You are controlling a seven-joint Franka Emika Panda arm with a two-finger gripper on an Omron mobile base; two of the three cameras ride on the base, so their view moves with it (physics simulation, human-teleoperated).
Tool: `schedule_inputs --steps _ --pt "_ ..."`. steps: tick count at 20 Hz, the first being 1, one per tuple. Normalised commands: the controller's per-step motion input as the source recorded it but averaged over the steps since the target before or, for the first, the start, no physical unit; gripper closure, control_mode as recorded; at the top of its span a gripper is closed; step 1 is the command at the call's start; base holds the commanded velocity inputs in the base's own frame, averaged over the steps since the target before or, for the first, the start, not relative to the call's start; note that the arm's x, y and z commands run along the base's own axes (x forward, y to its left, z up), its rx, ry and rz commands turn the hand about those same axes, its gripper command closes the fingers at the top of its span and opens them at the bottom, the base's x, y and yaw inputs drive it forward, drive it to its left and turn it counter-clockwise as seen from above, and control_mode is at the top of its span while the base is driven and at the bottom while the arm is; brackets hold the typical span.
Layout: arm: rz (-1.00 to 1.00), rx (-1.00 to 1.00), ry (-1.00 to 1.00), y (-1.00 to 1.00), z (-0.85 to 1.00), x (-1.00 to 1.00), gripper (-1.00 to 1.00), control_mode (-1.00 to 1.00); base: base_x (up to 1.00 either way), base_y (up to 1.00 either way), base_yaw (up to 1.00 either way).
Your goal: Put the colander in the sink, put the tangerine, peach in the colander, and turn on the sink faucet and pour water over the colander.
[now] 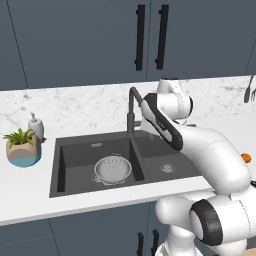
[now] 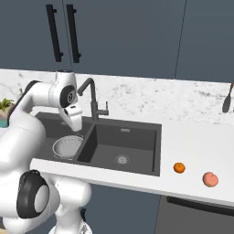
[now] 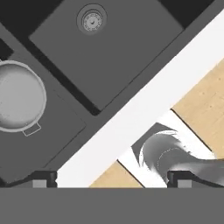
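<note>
The silvery perforated colander [image 1: 113, 169] [image 2: 67, 146] [image 3: 17, 96] stands upright in the left basin of the dark double sink [image 1: 80, 155] [image 2: 137, 141] [image 3: 122, 52]. My gripper [image 2: 77, 128] [image 3: 111, 179] hangs open and empty above the sink, near the divider and just right of the colander. The dark faucet [image 1: 132, 107] [image 2: 93, 103] rises behind the divider. On the counter right of the sink lie the orange tangerine [image 2: 179, 167] [image 1: 246, 158] and, further right, the pale pink peach [image 2: 210, 179].
A teal-and-tan plant pot [image 1: 22, 147] and a white soap dispenser [image 1: 35, 126] stand left of the sink. A dark utensil [image 2: 227, 103] hangs on the back wall at the right. The right basin holds just its drain [image 2: 121, 159].
</note>
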Motion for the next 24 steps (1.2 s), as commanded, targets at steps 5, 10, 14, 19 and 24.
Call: schedule_inputs --steps 5,10,14,19,24 --pt "0.41 -0.22 0.04 -0.9 -0.23 -0.12 -1.0 -1.0 0.0 0.0 0.0" --pt "0.36 -0.05 -0.02 -1.0 -0.36 -0.01 -1.0 -1.0 0.0 0.0 0.0" --pt "0.32 0.0 -0.08 -1.0 -0.42 0.0 -1.0 -1.0 0.0 0.0 0.0" --pt "0.29 0.03 -0.06 -1.0 -0.43 0.0 -1.0 -1.0 0.0 0.0 0.0" --pt "0.18 0.05 -0.01 -0.95 -0.35 0.04 -1.0 -1.0 0.0 0.0 0.0"
